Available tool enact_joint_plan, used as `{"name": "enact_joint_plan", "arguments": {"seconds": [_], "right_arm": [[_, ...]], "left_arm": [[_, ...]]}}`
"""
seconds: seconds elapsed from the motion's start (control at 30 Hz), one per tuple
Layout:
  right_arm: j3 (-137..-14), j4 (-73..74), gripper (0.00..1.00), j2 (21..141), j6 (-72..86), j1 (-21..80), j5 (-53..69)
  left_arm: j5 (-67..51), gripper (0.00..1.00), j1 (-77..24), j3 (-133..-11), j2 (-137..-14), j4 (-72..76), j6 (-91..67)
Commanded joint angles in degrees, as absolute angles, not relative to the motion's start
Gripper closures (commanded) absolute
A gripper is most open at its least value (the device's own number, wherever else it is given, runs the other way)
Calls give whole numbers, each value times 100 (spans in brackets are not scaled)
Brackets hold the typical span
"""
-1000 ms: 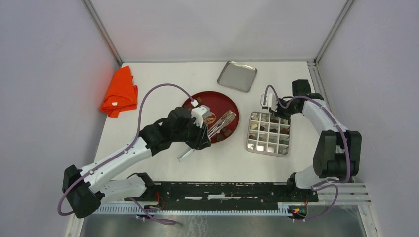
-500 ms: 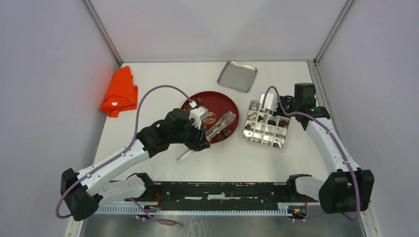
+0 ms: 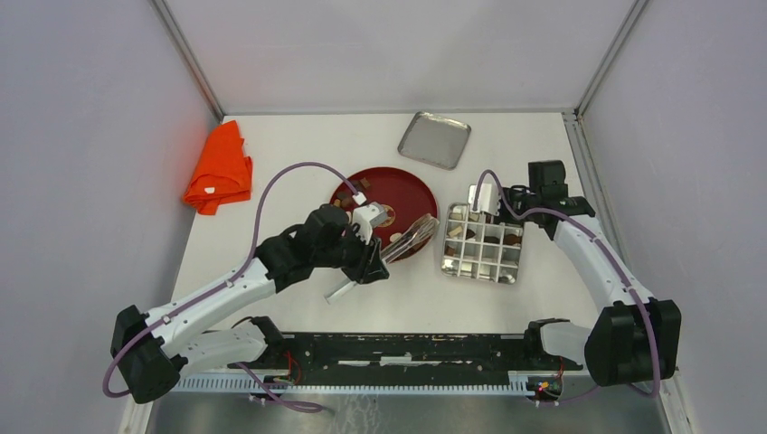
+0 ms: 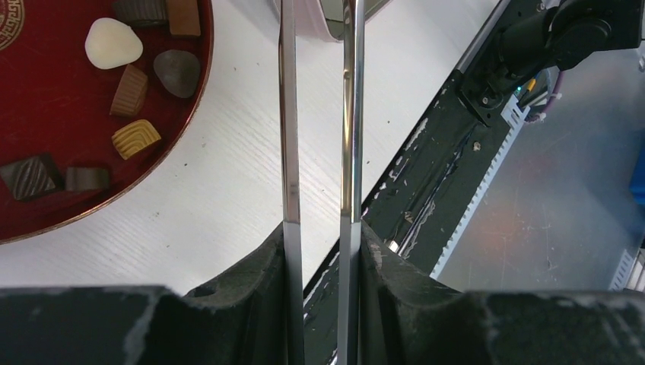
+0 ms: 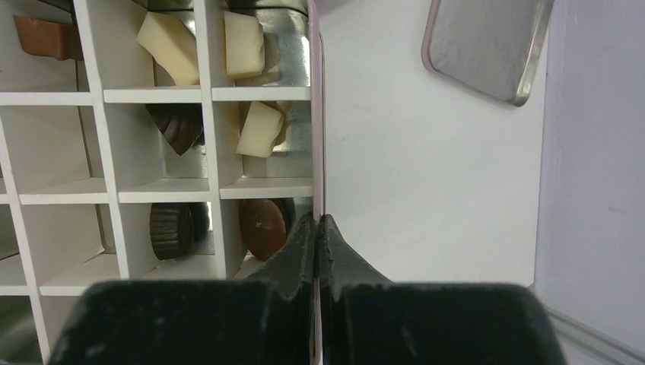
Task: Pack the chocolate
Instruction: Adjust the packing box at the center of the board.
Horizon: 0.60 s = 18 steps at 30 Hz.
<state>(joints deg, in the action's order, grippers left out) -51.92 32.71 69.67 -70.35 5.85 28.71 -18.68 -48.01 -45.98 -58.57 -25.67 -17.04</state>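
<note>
Chocolate pieces (image 4: pixel 112 43), dark, tan and cream, lie loose on the red plate (image 4: pixel 53 114), and more sit in compartments of the divided metal box (image 5: pixel 152 95) just right of it. The left gripper (image 4: pixel 321 232) is clamped on a pair of tongs (image 4: pixel 350 114) that point past the plate's edge toward the box. The right gripper (image 5: pixel 318 228) has its fingers pressed together, pinching the box's outer wall. A lid (image 5: pixel 487 46) and an orange cloth (image 3: pixel 220 167) lie farther off.

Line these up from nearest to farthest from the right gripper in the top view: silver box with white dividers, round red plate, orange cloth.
1. Silver box with white dividers: the right gripper pinches its far wall.
2. Round red plate: just left of the box.
3. Orange cloth: way over on the far left.
</note>
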Motion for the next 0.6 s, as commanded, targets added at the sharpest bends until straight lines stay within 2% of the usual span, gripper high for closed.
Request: {"name": "enact_joint_plan", "arguments": {"seconds": [0.0,0.13,0.57], "right_arm": [[-5214,3168,100,6746,-7273,649,3281],[-5133,3242,100,6807,-7423,704,3430],[-5704,3516,94,8556,-6999,728,3413]], "left_arm": [[-2163,98,-4843,-4543,-5844,-2088,-1275],[-2252,98,-4851,-4528,-5912,-2046,-1190],[-2268,98,-5089,-4572,-6439,-1908,-1195]]}}
